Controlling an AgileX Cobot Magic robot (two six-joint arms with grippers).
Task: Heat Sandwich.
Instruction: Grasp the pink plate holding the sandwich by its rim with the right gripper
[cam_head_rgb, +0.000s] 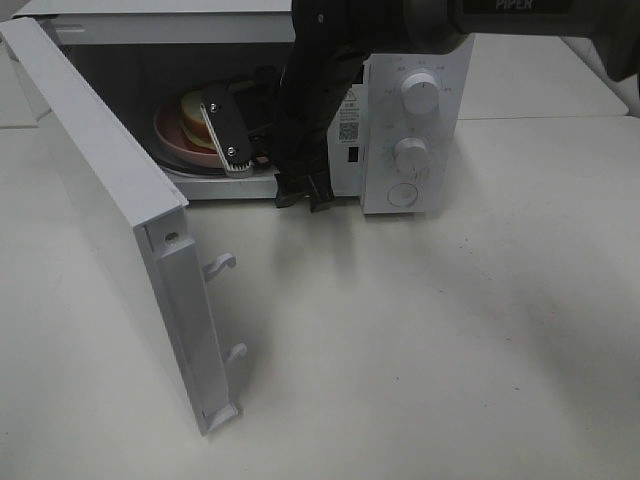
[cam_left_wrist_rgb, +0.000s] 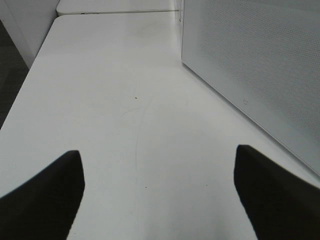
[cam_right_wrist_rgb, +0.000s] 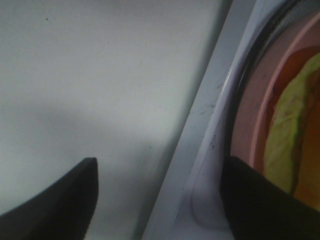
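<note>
Stacked white-bread sandwich (cam_head_rgb: 194, 115) w/ yellow-green filling on round pink plate (cam_head_rgb: 166, 140) inside open white microwave (cam_head_rgb: 445, 125). Prob. soft, light, crushable; grip plate rim, not bread. Jaws apart, empty: right gripper (cam_right_wrist_rgb: 157, 200), left gripper (cam_left_wrist_rgb: 157, 195).

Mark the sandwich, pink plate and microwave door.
sandwich (cam_head_rgb: 192, 116), exterior high view, exposed bread slices
pink plate (cam_head_rgb: 172, 146), exterior high view, left rim
microwave door (cam_head_rgb: 185, 310), exterior high view, strip beside the latch hooks
</note>
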